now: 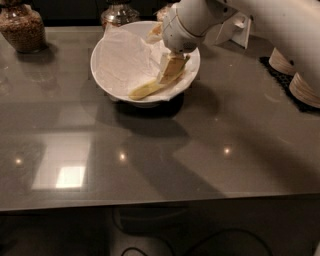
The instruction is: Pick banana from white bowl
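At the far left of the grey table (150,165) stands a glass jar of brown grains (21,30), and a second jar (116,12) sits just behind the white bowl (96,62). The bowl is lined with crumpled white paper (125,50). The banana (146,89) lies inside it on the near-right slope, its free end pointing down-left towards the rim and its other end running up past the tool.

The gripper (169,74) is down inside the bowl, planted around the middle of the banana, and the white arm (200,20) reaches in from the upper right. Whether it has closed on the fruit or only rests against it cannot be told from this view. The banana looks to be lying in the bowl rather than lifted, so the step in hand is probably the grasp itself.

Further right, a white folded stand (239,30) sits behind the bowl, and stacks of small beige bowls (306,89) crowd the right edge, well apart from the work.

The contact is near the middle rather than one end. Lifted from there, the free ends could still sag or swing, and the banana could twist out and drop back. A loose fold of paper may also be caught in the grip and come up with the fruit, dragging the lining or tipping the bowl. Too hard a squeeze would bruise the soft fruit — too light, and it slips.
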Robot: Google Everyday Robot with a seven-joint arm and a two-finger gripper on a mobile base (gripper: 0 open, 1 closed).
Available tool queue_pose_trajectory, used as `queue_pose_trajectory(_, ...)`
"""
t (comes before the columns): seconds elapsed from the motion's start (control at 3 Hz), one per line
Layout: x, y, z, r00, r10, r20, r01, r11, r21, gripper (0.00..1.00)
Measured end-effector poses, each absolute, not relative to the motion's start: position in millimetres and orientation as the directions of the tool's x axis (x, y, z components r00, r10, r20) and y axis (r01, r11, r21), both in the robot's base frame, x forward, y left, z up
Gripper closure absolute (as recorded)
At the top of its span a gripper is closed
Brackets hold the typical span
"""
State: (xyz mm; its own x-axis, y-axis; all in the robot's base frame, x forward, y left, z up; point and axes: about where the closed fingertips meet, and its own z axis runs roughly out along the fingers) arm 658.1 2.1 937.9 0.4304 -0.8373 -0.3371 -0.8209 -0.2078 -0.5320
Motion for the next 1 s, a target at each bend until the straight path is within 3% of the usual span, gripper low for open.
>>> queue_pose_trajectory(1.0, 674.5, 7.6, 878.3, 0.45, -0.85, -0.273, -0.835, -0.293, -0.466, 0.4)
